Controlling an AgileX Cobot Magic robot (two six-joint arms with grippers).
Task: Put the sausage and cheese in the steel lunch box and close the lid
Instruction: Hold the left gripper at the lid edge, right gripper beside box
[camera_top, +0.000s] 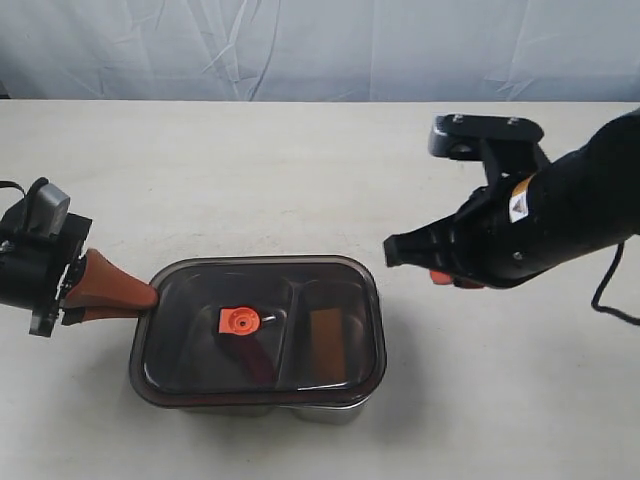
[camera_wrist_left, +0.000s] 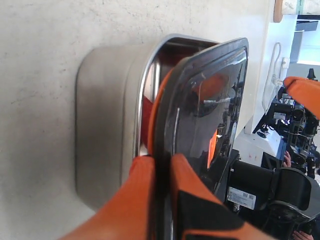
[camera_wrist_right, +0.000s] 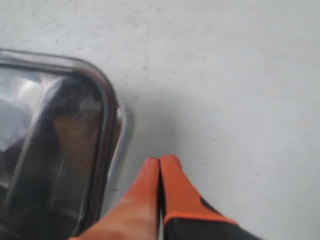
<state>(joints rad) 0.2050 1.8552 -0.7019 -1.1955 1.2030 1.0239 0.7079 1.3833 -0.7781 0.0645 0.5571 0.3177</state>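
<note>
The left gripper (camera_top: 148, 297) was clamped on the left edge of the lid (camera_top: 200, 335), which lay over the steel lunch box (camera_top: 322, 411) on the tabletop (camera_top: 250, 170). Through the smoky plastic the sausage (camera_top: 256, 358) and the cheese (camera_top: 322, 340) showed dimly, one in each compartment. The right gripper (camera_wrist_right: 159, 167) hung closed and empty near the box's right end.

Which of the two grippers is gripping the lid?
The left gripper: it pinches the edge of the lid, which lies over the steel lunch box. The right gripper is shut on nothing, apart from the box.
</note>
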